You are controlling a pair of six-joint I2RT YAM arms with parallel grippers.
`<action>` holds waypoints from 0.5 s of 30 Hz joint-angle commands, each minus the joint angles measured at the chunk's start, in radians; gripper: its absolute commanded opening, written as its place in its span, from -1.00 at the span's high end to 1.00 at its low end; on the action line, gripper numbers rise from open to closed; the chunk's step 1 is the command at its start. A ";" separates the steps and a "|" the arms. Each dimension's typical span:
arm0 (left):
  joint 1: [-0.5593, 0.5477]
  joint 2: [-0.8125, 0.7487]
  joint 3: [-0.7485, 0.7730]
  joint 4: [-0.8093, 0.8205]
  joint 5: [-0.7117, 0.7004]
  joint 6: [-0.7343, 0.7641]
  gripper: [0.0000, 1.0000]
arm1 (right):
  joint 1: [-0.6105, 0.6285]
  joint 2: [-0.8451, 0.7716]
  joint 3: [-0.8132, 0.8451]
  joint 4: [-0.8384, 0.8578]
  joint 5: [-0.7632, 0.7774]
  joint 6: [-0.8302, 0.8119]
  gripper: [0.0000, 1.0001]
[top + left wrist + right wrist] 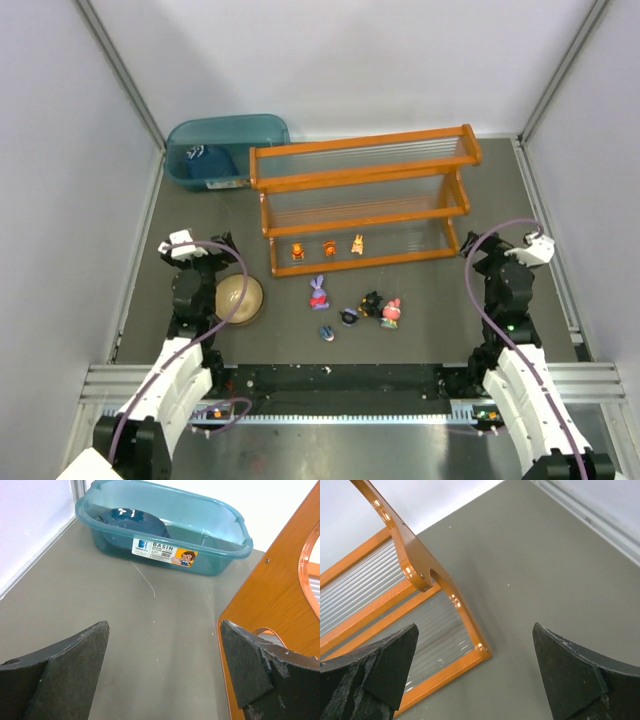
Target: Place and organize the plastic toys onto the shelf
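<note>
Toys not yet on the shelf (365, 195) number 5: the purple bunny (318, 292), black one (371, 303), pink-red one (391, 313), dark-blue one (348, 317) and a smaller bluish piece (327, 332). They lie scattered on the mat between the shelf's front and the near edge. 3 orange figurines (329, 247) stand in a row on the left of the lower tier.

The left gripper (164, 630) and right gripper (475, 630) both gape wide and hold nothing. The left is near the left edge by the tan bowl (238, 298), facing the teal basin (165, 527). The right is near the right edge.

The step is probably a first pick. Black and pink-red sit close together, so descend vertically on the outer one, then set it right of the orange row, entering from the front.
</note>
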 commanded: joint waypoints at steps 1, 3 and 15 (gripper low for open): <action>-0.016 -0.120 0.058 -0.220 -0.063 -0.096 -0.98 | -0.007 -0.058 0.086 -0.230 -0.033 0.139 -0.98; -0.017 -0.147 0.090 -0.306 -0.089 -0.160 -0.98 | -0.007 -0.065 0.112 -0.332 -0.069 0.166 -0.98; -0.022 -0.204 0.069 -0.354 -0.041 -0.188 -0.98 | 0.105 -0.038 0.158 -0.457 -0.199 0.231 -0.98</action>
